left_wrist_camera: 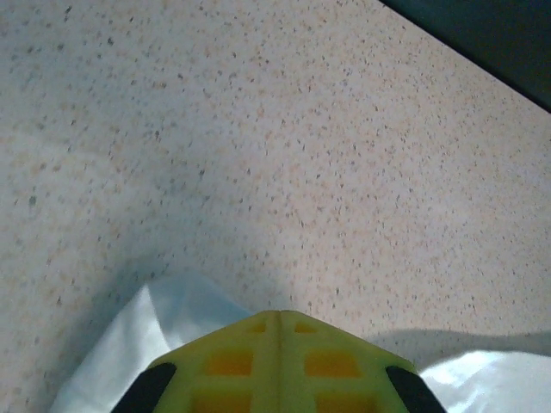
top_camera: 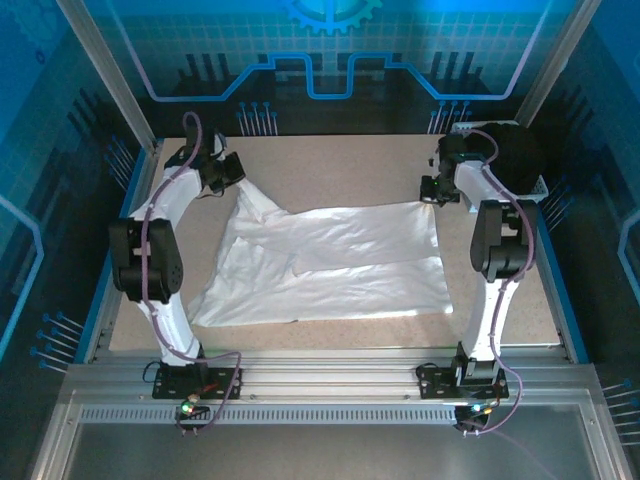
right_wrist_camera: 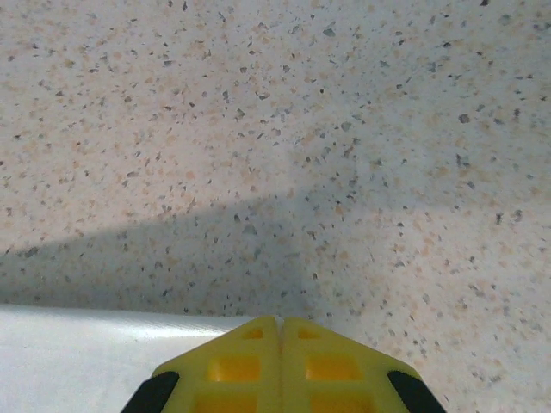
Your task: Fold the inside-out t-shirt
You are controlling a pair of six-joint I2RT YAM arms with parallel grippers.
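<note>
While both arms reach to the far side, the inside-out t-shirt [top_camera: 330, 260] lies spread over the middle of the speckled table [top_camera: 330, 160], white and creased, with its near hem toward the arm bases.

At the far right corner sits a black heap [top_camera: 515, 150] with a pale edge showing under it. Whether that edge belongs to a tray or a bin cannot be told.

The left gripper [top_camera: 228, 178] has its yellow fingers [left_wrist_camera: 232, 361] pressed together on the shirt's far left corner. From the top camera the cloth rises from the table in a taut ridge to meet it, and at the wrist white fabric shows on both sides beneath the fingers. The right gripper [top_camera: 430, 195] is likewise pinched closed at the far right corner. Its wrist view shows cloth running in from the left under the fingers [right_wrist_camera: 327, 366], though the pinch point itself is hidden by them.

Sleeves and neckline are hard to pick out among the folds, and the shirt's left side is partly bunched.

The beige, dark-flecked tabletop has a blue border. An aluminium rail [top_camera: 320, 375] runs along the near edge, carrying both bases, and blue patterned panels [top_camera: 320, 50] wall the cell on three sides.
</note>
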